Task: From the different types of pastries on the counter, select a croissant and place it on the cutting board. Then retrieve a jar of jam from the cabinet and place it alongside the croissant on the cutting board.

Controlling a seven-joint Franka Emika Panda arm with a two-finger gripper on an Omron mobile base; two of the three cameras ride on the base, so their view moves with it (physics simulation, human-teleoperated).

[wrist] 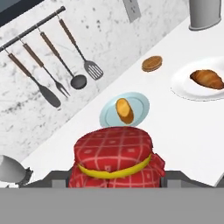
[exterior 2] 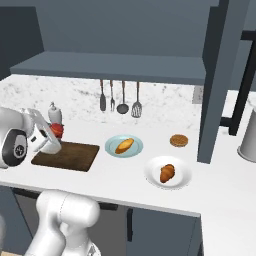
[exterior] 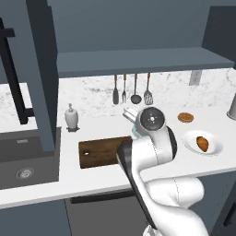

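A long white counter (exterior 2: 125, 175) with faint grey marbling runs under a dark slate-blue cabinet (exterior 2: 115, 30), and a marbled wall behind it carries a rail of hanging utensils (exterior 2: 119, 100). In the right base view, reading from the left, the jaws (exterior 2: 50, 137) are closed on the jar of jam (exterior 2: 56, 130), a small red jar that shows between the white hand and a white pot-bellied bottle (exterior 2: 54, 113) standing at the wall. The jar hangs above the far left end of the cutting board (exterior 2: 70, 156), a dark brown board lying flat on the counter; whether it touches the board cannot be told. In the hand view the jar (wrist: 113, 159) sits close to the camera, with a red checked cloth top and a yellow band around its neck. Right of the board a pale blue plate (exterior 2: 112, 150) holds a yellow-orange bun (exterior 2: 124, 145). Further right and nearer the front edge, a white plate (exterior 2: 150, 177) carries the croissant (exterior 2: 167, 173), well apart from the board. Behind that plate a flat brown disc pastry (exterior 2: 178, 140) lies straight on the counter. At the far right a grey metal vessel (exterior 2: 248, 135) stands beside a tall dark panel (exterior 2: 215, 85)
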